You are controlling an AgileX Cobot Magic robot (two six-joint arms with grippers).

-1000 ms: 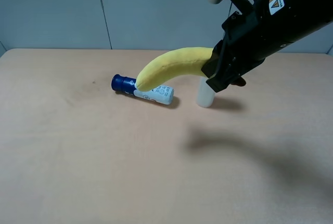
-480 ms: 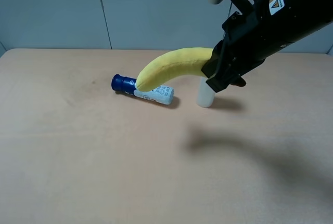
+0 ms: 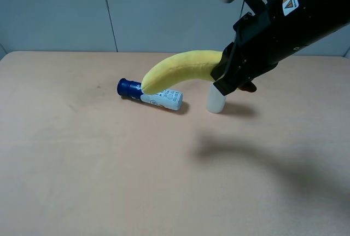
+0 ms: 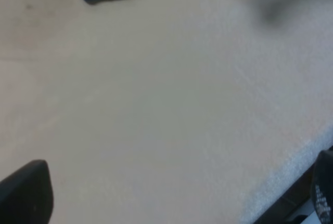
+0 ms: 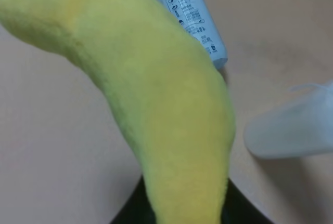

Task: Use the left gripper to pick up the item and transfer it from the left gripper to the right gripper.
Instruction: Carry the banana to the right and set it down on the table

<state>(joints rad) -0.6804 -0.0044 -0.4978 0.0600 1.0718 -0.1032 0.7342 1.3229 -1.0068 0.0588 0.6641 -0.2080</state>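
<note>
One warning label (image 3: 290,4), right gripper (image 3: 226,75) holding banana (image 3: 175,69); bottle (image 3: 158,98) print illegible.

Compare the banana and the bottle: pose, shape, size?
The banana hangs in the air, clamped in the right gripper; the bottle lies on its side on the table. The banana is curved and yellow; the bottle is straight, white with a blue cap. The banana is longer than the bottle. Both are elongated.
</note>
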